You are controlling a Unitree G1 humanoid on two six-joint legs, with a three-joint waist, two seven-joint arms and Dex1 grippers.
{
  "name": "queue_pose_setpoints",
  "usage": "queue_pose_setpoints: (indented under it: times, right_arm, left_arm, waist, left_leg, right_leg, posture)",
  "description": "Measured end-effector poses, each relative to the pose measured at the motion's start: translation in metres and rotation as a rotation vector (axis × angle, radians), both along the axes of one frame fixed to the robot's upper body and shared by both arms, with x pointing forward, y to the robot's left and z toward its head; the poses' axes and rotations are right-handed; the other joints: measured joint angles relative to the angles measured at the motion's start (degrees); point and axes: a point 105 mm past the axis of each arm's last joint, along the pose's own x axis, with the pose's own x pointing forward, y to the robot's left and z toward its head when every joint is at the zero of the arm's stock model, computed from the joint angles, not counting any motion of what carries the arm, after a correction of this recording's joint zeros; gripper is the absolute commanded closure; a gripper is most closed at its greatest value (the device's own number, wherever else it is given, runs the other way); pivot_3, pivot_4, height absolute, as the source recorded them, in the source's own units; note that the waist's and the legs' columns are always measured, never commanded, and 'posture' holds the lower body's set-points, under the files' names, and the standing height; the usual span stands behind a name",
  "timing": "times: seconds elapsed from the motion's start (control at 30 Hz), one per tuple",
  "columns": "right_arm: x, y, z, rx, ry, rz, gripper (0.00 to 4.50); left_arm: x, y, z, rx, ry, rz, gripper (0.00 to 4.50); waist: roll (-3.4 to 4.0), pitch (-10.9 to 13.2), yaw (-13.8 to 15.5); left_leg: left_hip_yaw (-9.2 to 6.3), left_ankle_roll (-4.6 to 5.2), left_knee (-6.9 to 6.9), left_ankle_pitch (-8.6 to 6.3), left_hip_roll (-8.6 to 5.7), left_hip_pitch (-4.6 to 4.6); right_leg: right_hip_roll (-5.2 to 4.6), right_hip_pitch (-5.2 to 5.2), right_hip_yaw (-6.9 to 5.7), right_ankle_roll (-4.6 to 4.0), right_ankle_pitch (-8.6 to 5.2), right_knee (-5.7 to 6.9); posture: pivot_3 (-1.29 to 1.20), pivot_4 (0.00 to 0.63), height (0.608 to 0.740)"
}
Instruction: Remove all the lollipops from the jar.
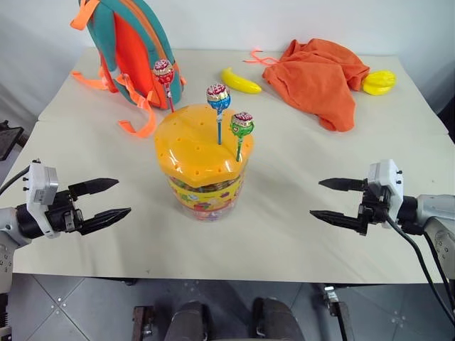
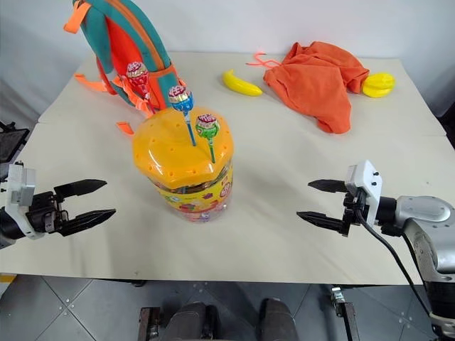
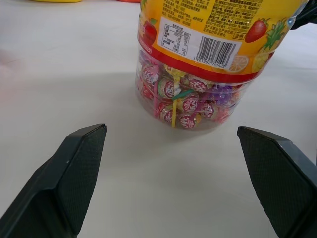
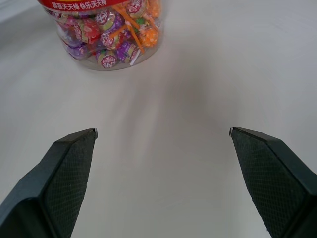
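1. The left gripper is held level above the bench, its two black fingers spread wide, with nothing between them.
2. The right gripper is held likewise on the opposite side, fingers spread wide and empty.
3. The jar is seen standing upright on the bench between the two grippers, well apart from each, its domed orange-yellow lid on.
4. Three lollipops are seen planted upright in the lid's holes: the red lollipop at the far edge, the blue lollipop near the middle, and the green lollipop nearest the right gripper.
5. Beyond the jar, away from both grippers, a backpack, a banana and an orange cloth are seen.
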Motion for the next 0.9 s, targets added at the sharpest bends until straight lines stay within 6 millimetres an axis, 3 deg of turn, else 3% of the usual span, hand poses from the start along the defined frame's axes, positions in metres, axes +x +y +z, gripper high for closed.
queue_pose_setpoints:
  times: [0.2, 0.47, 0.63, 0.77, 0.9]
  right_arm:
    - [0.005, -0.001, 0.008, 0.009, -0.019, 0.008, 0.00]
    - [0.002, -0.002, 0.014, 0.020, -0.006, 0.060, 0.00]
    - [0.002, -0.004, 0.037, 0.033, -0.059, 0.102, 0.00]
    - [0.004, -0.006, 0.058, 0.046, -0.122, 0.119, 0.00]
    - [0.004, -0.009, 0.061, 0.051, -0.131, 0.116, 0.00]
  left_arm:
    - [0.000, 0.005, 0.002, -0.018, 0.022, 0.037, 0.01]
    - [-0.005, 0.012, 0.029, 0.019, 0.002, 0.067, 0.01]
    - [-0.004, 0.005, 0.070, 0.084, -0.092, -0.010, 0.01]
    - [0.006, -0.013, 0.099, 0.084, -0.213, -0.093, 0.01]
    - [0.019, -0.037, 0.118, 0.067, -0.259, -0.231, 0.01]
  waist:
    - [0.00, 0.0, -0.2]
    - [0.00, 0.0, -0.2]
    - [0.00, 0.0, -0.1]
    - [0.00, 0.0, -0.1]
    - [-0.01, 0.0, -0.1]
  left_leg:
    - [-0.11, 0.00, 0.00, 0.00, 0.01, 0.00]
    - [-0.54, 0.00, 0.00, 0.00, -0.02, 0.00]
    - [-0.55, 0.00, 0.02, 0.00, -0.05, 0.00]
    - [-0.42, 0.00, 0.08, 0.00, -0.08, -0.04]
    - [-0.35, 0.00, 0.19, 0.00, -0.09, -0.13]
  right_leg:
    - [0.00, 0.01, -0.03, 0.00, 0.00, 0.01]
    - [-0.04, 0.05, -0.06, 0.00, 0.00, 0.01]
    - [-0.05, 0.09, -0.08, 0.00, 0.00, 0.00]
    - [-0.03, 0.12, -0.16, 0.00, 0.00, 0.02]
    - [-0.03, 0.11, -0.30, 0.00, 0.00, 0.10]
  posture:
    - [0.00, 0.150, 0.740]
    - [0.00, 0.150, 0.740]
    - [0.00, 0.150, 0.740]
    - [0.00, 0.150, 0.740]
    - [0.00, 0.150, 0.740]
